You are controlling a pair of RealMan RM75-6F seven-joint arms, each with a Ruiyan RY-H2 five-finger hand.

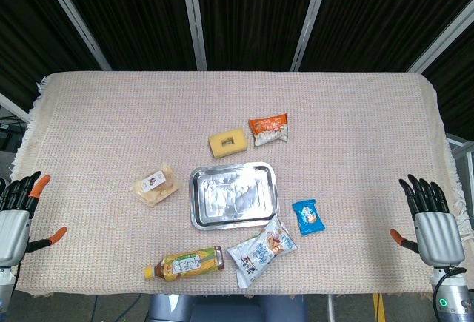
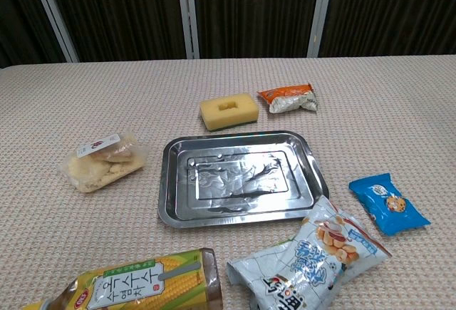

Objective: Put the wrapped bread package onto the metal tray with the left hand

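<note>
The wrapped bread package (image 1: 155, 185) (image 2: 103, 160) is a clear bag of pale bread with a white and red label, lying flat on the cloth just left of the metal tray (image 1: 201, 222) (image 2: 168, 196). The tray holds nothing. My left hand (image 1: 16, 215) hovers at the table's left edge, well left of the bread, fingers spread and holding nothing. My right hand (image 1: 431, 218) is at the right edge, also with fingers spread and nothing in it. Neither hand shows in the chest view.
A yellow sponge (image 1: 227, 142) and an orange snack bag (image 1: 268, 129) lie behind the tray. A blue cookie packet (image 1: 308, 216) sits to its right. A white snack bag (image 1: 261, 251) and a corn tea bottle (image 1: 187, 263) lie in front.
</note>
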